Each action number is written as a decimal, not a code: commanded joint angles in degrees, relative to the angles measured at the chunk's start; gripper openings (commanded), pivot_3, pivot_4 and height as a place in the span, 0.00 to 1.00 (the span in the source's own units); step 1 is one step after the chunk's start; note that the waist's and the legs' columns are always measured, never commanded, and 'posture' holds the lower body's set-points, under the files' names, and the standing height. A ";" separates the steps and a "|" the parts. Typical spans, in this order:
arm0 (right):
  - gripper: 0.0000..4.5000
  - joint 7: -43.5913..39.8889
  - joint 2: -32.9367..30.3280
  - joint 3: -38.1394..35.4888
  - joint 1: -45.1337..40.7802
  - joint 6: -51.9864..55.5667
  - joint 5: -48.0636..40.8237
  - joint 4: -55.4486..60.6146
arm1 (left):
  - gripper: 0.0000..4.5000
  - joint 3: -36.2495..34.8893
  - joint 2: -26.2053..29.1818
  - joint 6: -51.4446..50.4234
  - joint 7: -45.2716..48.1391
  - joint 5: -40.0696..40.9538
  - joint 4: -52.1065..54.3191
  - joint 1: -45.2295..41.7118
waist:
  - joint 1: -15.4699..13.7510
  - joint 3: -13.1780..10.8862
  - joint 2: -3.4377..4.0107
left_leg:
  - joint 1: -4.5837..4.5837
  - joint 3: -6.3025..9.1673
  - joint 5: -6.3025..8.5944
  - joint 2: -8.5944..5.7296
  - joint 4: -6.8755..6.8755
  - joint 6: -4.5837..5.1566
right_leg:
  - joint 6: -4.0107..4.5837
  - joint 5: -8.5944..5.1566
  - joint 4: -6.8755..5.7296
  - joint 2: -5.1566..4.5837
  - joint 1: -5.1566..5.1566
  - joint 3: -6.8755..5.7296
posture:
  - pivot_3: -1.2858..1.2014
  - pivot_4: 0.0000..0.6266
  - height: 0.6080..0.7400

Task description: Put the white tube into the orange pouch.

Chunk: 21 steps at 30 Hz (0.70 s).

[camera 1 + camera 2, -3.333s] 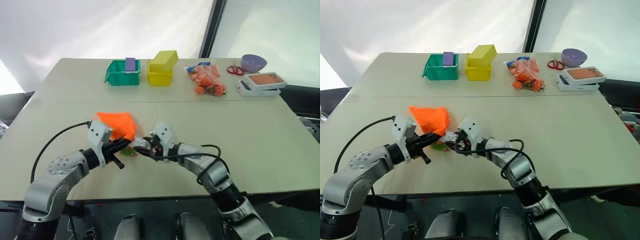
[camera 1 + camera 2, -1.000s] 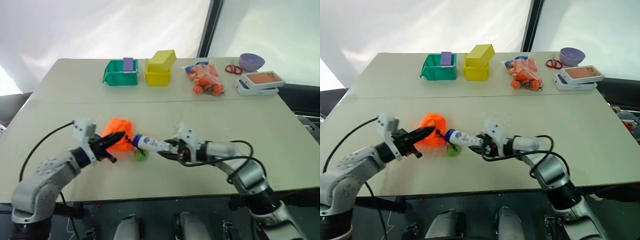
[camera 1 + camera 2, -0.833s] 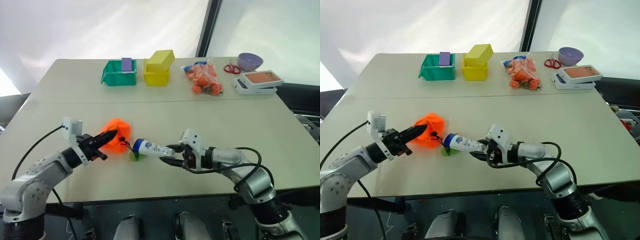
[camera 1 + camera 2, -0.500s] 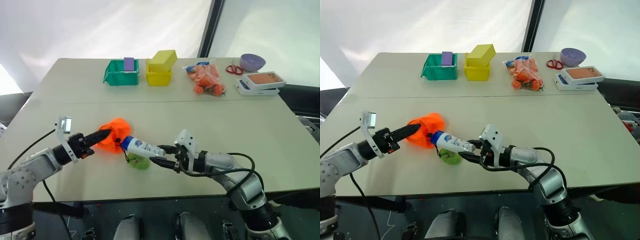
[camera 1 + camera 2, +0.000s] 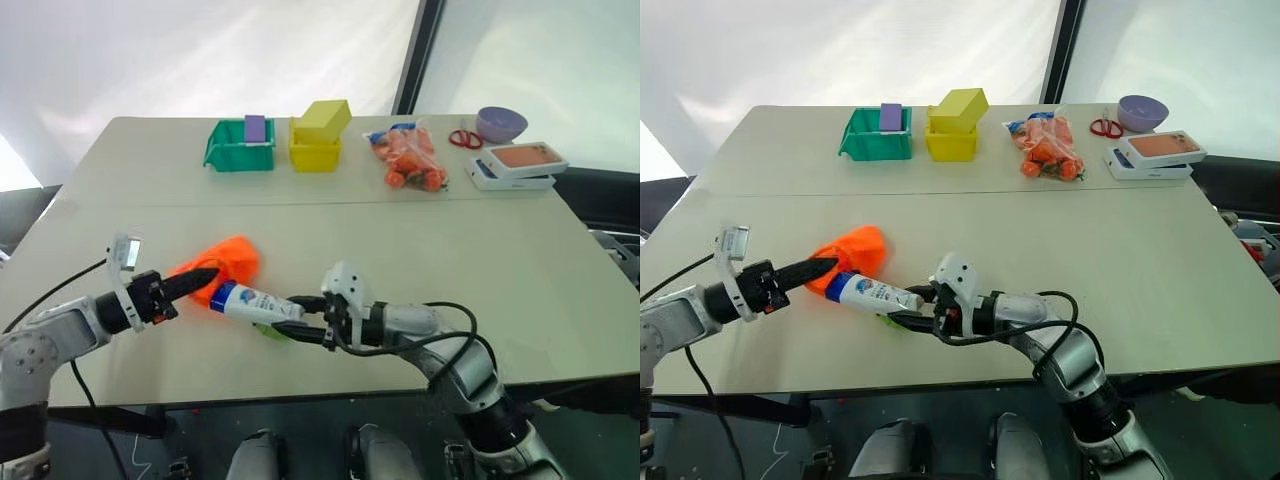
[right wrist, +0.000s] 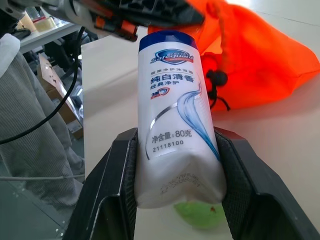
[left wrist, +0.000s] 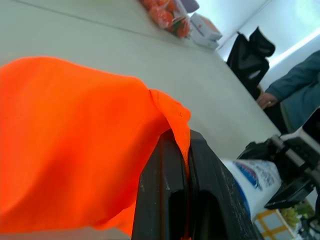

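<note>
White tube (image 6: pixel 172 125) sits clamped by its crimped end in the right gripper (image 5: pixel 300 318), blue cap pointing at the orange pouch (image 5: pixel 225 265), just short of it. Left gripper (image 5: pixel 196 281) is pinched tight on the pouch edge, lifting the fabric. Best bet: spread the mouth wider, line the cap up with the opening, feed straight in. Beige table (image 5: pixel 500 250) holds green bin (image 5: pixel 240 147), yellow bin (image 5: pixel 316 145), purple bowl (image 5: pixel 502 123) at the back; bright curtain behind.

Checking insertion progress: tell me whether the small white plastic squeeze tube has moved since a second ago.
Yes. The white tube, clamped in the right gripper, has travelled left, away from the table's right side, toward the orange pouch.
</note>
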<state>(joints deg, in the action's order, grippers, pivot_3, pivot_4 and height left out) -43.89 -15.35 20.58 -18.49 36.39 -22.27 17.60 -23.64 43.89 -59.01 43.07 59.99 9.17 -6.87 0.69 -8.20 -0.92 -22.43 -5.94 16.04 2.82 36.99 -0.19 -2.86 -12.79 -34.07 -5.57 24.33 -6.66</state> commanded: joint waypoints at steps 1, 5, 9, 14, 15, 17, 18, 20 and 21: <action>0.40 -0.35 0.98 0.47 -1.25 -1.68 0.03 -0.39 | 0.00 -0.51 2.04 2.05 2.32 -2.08 0.81 0.63 | -0.07 0.00 0.00 | -0.01 0.00 0.00 0.00 0.00 0.00 | 0.00 0.00 0.00 0.00 0.01 0.01 | 0.52 0.24 1.00; 0.40 -0.52 1.16 1.21 -1.58 -1.43 0.38 -1.15 | 0.00 0.91 5.13 5.43 4.95 -7.52 0.39 2.60 | 0.00 -0.03 0.04 | -0.01 0.00 0.04 0.00 -0.01 -0.06 | 0.01 0.00 0.01 -0.03 0.04 0.04 | 0.52 0.24 1.00; 0.40 -0.90 1.17 1.99 -2.17 -1.00 0.60 -1.74 | 0.00 0.96 5.63 6.49 6.00 -9.37 -1.01 2.00 | -0.02 -0.03 0.05 | -0.01 0.00 0.10 0.01 -0.02 -0.18 | 0.02 0.00 0.01 -0.05 0.05 0.04 | 0.52 0.24 1.00; 0.40 -1.08 1.84 3.04 -3.70 -0.64 1.10 -3.73 | 0.00 0.61 5.25 5.51 6.76 -8.77 -0.77 1.39 | 0.01 -0.04 0.05 | -0.02 0.00 0.10 0.01 -0.03 -0.18 | 0.01 0.00 0.01 -0.06 0.05 0.04 | 0.52 0.24 1.00; 0.40 -1.09 1.99 3.24 -4.02 -0.53 1.18 -4.21 | 0.00 0.56 5.19 5.31 6.81 -8.63 -0.63 1.34 | 0.01 -0.04 0.05 | -0.02 0.00 0.10 0.01 -0.03 -0.18 | 0.01 0.00 0.01 -0.06 0.05 0.04 | 0.52 0.24 1.00; 0.40 -1.12 2.37 3.62 -4.74 -0.65 1.39 -5.40 | 0.00 0.57 5.12 4.92 6.98 -8.36 -0.38 1.19 | 0.04 -0.04 0.05 | -0.02 0.00 0.10 0.01 -0.03 -0.18 | 0.01 0.00 0.01 -0.05 0.05 0.05 | 0.52 0.24 1.00; 0.40 -1.01 2.76 3.70 -5.25 -0.82 1.59 -6.28 | 0.00 0.54 5.10 4.70 7.05 -8.19 -0.26 1.09 | 0.04 -0.04 0.05 | -0.02 0.00 0.10 0.01 -0.03 -0.18 | 0.01 0.00 0.01 -0.05 0.05 0.04 | 0.52 0.24 1.00; 0.40 -0.68 3.57 3.53 -6.03 -1.12 1.81 -7.68 | 0.00 0.43 5.06 4.20 7.21 -7.85 0.09 0.98 | 0.07 -0.04 0.05 | -0.02 0.00 0.10 0.01 -0.03 -0.17 | 0.01 0.00 0.00 -0.05 0.05 0.04 | 0.52 0.24 1.00; 0.40 -0.63 3.88 3.41 -6.28 -1.24 1.85 -8.13 | 0.00 0.38 5.07 3.96 7.33 -7.73 0.31 1.00 | 0.09 -0.04 0.05 | -0.02 0.00 0.10 0.01 -0.03 -0.17 | 0.01 0.00 0.00 -0.05 0.06 0.04 | 0.52 0.24 1.00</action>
<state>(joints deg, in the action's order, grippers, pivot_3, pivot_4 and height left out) -44.41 -12.62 24.43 -23.54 36.29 -20.22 8.88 -22.18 48.46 -54.77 49.77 50.79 7.60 -5.05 0.78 -8.23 -0.87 -22.45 -5.94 16.14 2.83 36.96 -0.37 -2.85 -12.79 -34.07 -5.62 24.39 -6.62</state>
